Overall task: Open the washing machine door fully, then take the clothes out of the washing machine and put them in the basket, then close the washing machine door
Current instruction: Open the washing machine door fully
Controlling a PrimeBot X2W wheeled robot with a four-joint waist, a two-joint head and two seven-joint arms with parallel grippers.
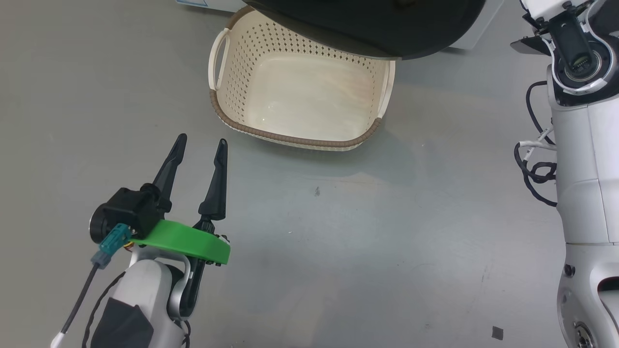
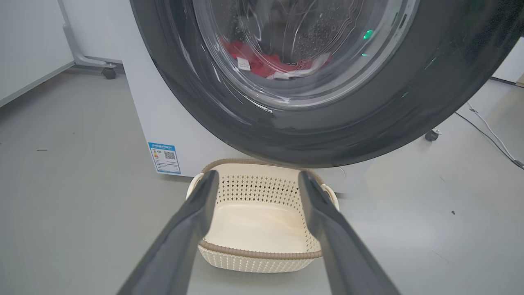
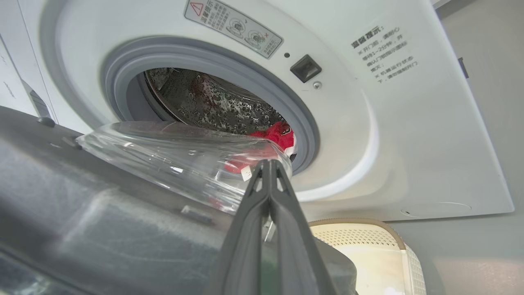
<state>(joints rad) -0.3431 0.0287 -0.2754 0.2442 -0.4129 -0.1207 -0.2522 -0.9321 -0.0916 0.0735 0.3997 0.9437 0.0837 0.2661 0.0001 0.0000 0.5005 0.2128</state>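
- A smooth grey floor [image 1: 338,232] with faint scuffs carries everything. A pale wall panel and a grey castor foot [image 2: 108,73] stand beside the big white front-loading washing machine [image 2: 172,123].
- The small cream plastic basket [image 1: 290,140], with perforated sides and a brown woven-look rim, stands on the floor just in front of the machine, its bare bottom showing.
- The round washing machine door [image 1: 367,24], a wide glossy black rim around a clear glass bowl, stands partly open and overhangs the basket's far edge.
- The red and white clothes [image 3: 278,137] lie low inside the steel drum, behind the grey gasket [image 3: 204,57].
- Open floor spreads left of the basket and between it and the robot. A white cable [image 2: 491,135] trails along the floor to the right of the machine.
- The left tool [image 1: 202,141] hovers over the floor near the basket's near left corner, its two dark fingers spread wide, released and holding nothing.
- The right tool [image 3: 268,162] is clenched, fingers pressed together with nothing seen between them, tips just beside the glass bowl's edge on the door's inner side.
- The left wrist view gives the door's outer face, the clothes through the glass and a blue sticker [image 2: 164,157]. The right wrist view gives the inner face, the opening and a dark latch socket [image 3: 306,67]. The head view gives the basket from above and the pale right forearm [image 1: 580,169].
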